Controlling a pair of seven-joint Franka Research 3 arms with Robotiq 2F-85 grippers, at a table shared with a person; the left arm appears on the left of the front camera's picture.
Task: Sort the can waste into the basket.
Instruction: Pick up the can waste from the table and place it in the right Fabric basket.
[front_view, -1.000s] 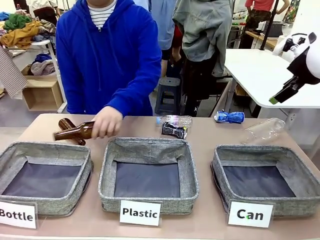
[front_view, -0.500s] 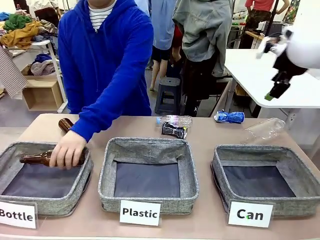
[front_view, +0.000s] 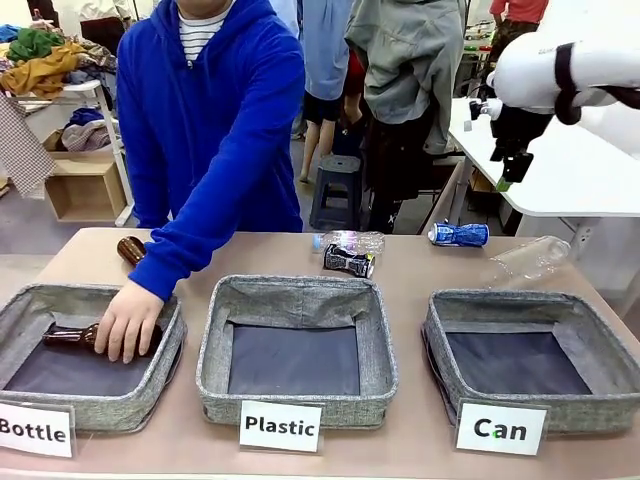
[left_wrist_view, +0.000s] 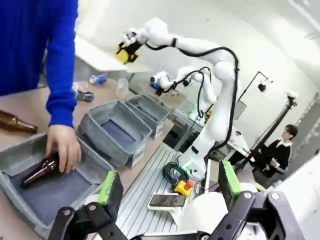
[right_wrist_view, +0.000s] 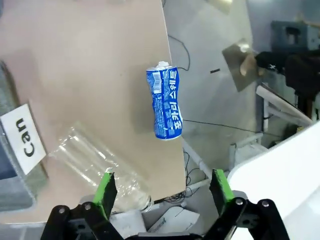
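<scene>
we've got our right gripper spread wide and empty, blue can lying well ahead of it.

The pale brown worktop runs across the lower half of the front view. Behind it, at 12 o'clock, a dark stool stands on a grey floor, with people standing close behind it. At 10 o'clock an open wooden box sits on the floor under a white shelf heaped with clothes. At 2 o'clock is a white table. In the left wrist view a plain white wall rises at 1 o'clock.
</scene>
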